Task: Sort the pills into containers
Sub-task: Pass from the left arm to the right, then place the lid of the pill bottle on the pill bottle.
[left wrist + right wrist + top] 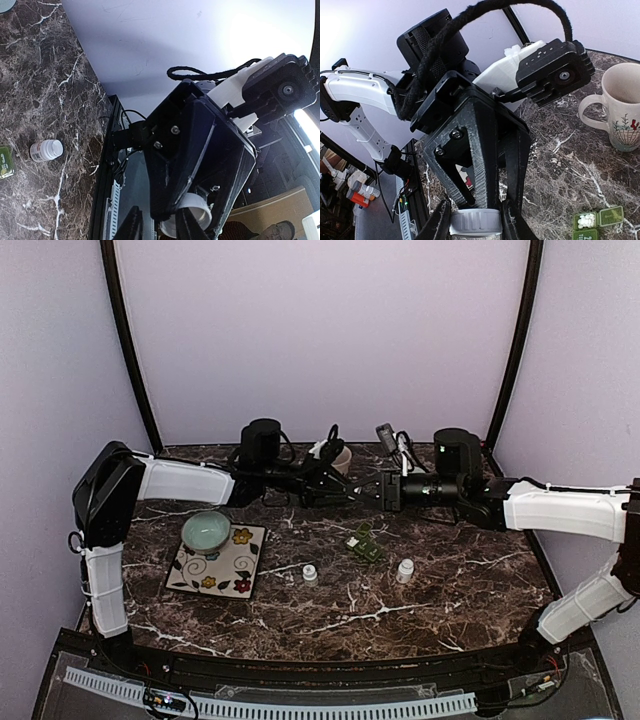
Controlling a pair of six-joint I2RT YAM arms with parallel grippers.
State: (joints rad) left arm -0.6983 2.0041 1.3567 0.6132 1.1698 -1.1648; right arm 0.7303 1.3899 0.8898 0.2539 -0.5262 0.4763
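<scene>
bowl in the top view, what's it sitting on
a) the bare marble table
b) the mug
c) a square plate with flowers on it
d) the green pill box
c, the pale green bowl rests on the far left corner of the square flowered plate, at the left of the table, apart from the pill box and the mug.
</scene>
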